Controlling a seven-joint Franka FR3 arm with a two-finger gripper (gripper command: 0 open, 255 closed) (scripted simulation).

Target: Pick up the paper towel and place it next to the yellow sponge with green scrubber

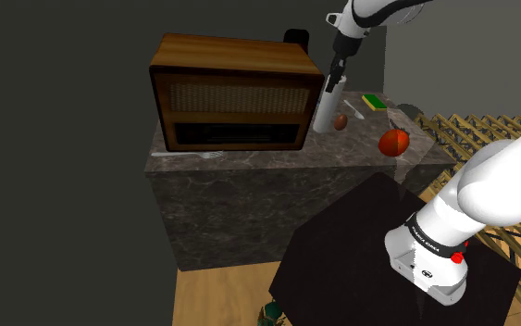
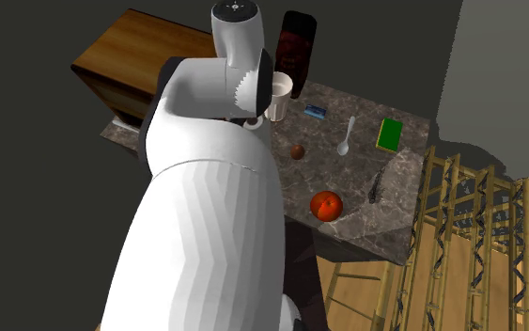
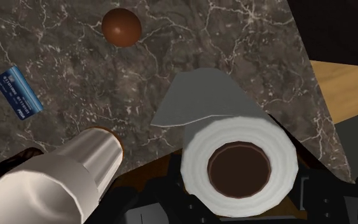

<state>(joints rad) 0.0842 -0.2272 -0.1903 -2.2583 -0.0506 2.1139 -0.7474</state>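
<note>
White paper towel roll (image 3: 238,167) stands upright, long axis in line with your gripper (image 1: 334,78), which comes down from above and clasps it over the dark veined counter (image 1: 249,171). Your sponge (image 1: 374,101) lies near, toward the shoulder view's right, past a small brown ball (image 1: 340,121).

DIM ROOM, STONE COUNTER: In your shoulder view, dark grey walls (image 1: 55,139) close in from nine o'clock. A dark, white-veined stone counter (image 1: 277,199) holds the centre. A wooden cabinet (image 1: 235,93) with a mesh front stands on it at eleven o'clock. Light wood floor (image 1: 221,296) shows at seven o'clock, at the counter's foot. Pale wooden lattice frames (image 1: 476,130) stand past the counter's end at three o'clock. In your second exterior view they run from three to five o'clock.
</note>
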